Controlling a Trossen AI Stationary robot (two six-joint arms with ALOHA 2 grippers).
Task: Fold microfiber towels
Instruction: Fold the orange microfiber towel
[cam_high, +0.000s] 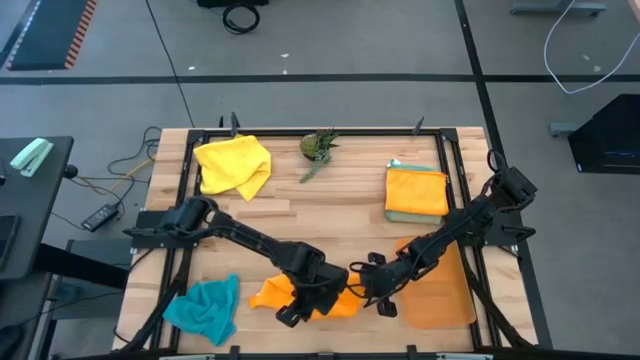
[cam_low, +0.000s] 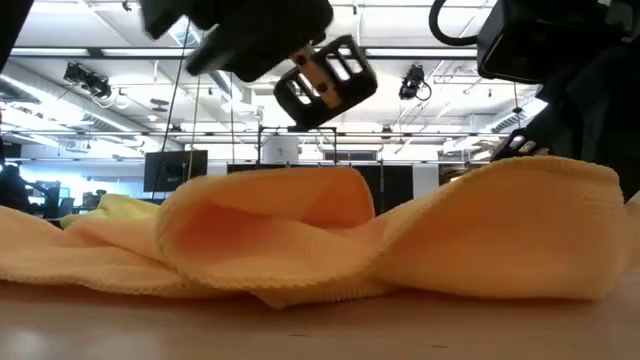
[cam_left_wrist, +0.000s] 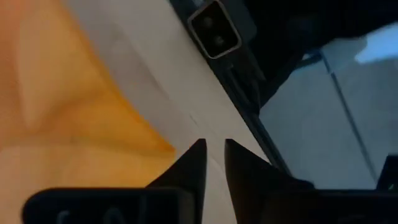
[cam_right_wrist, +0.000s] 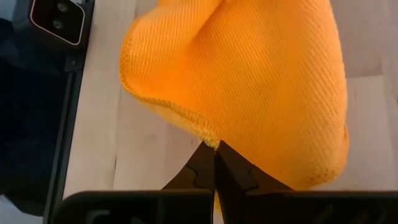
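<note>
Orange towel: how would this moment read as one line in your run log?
orange towel: front edge, half folded | right gripper: shut on its edge | left gripper: slightly open, empty, beside it

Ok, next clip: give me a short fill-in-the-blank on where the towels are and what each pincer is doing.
1. The right pincer is shut on the edge of the ____ towel.
2. The left pincer has its fingers slightly apart, holding ____.
3. The towel lying at the table's near left corner is ____.
4. The small green plant stands between the crumpled yellow towel and the ____ stack of towels.

Missing words: orange; nothing; teal; folded
</note>
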